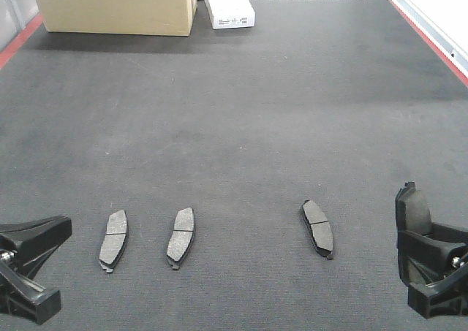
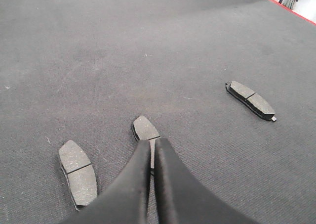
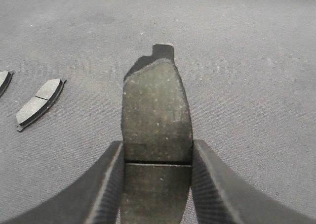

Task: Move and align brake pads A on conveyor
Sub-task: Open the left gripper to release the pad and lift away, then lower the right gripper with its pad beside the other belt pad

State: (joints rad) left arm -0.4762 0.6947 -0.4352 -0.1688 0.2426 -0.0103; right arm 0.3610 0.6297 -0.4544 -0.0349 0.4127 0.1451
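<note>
Your right gripper [image 3: 157,157] clamped on fourth brake pad [image 3: 155,110], long axis pointing away along conveyor [image 1: 241,112]. Three pads lie on belt to its left: nearest [image 1: 317,229], then middle [image 1: 180,237] and far-left [image 1: 113,240] (roughly parallel row). Left gripper [image 2: 152,150] fingers together, empty. Two boxes at the far end.

Front view looks down the conveyor [image 1: 241,112]; wrist views sit close above it.
</note>
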